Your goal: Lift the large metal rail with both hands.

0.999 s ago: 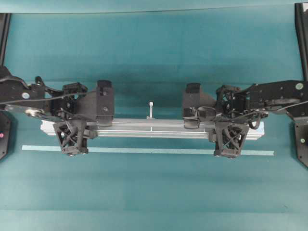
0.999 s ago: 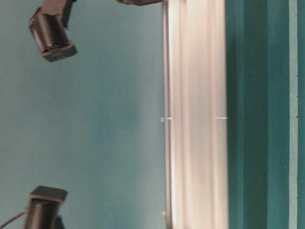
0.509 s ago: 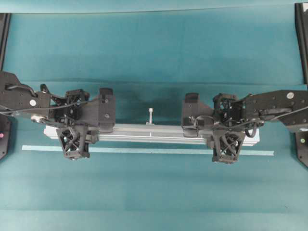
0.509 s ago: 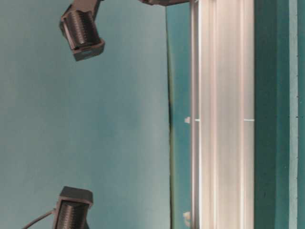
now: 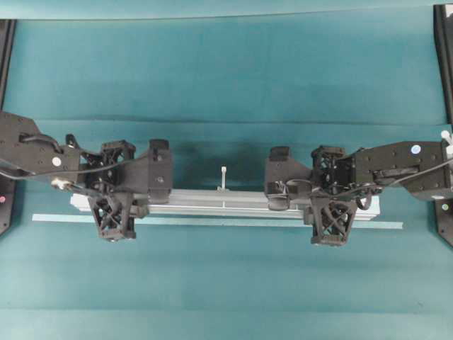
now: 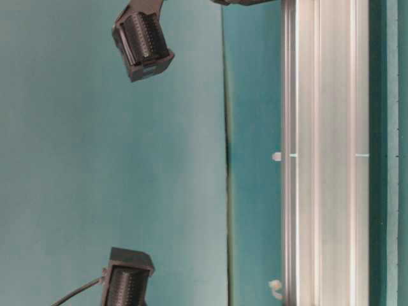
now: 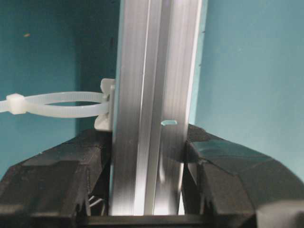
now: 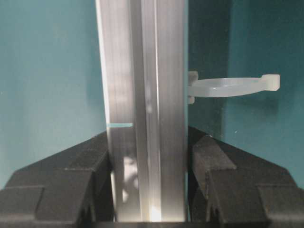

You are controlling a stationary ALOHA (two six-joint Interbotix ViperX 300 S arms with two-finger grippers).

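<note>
- The large metal rail (image 5: 226,202) hangs level above the desk (image 5: 226,71), near its middle.
- Left claw (image 7: 147,156) clenched on the rail's left end, right claw (image 8: 149,156) on its right end; gripping both ends likely keeps it balanced.

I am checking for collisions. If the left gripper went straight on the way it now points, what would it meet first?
The left gripper, shut on the large metal rail, points down at the teal table. Probably the table comes first; depth is unclear.

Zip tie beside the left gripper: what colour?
White zip tie, clearest in the left wrist view.
</note>
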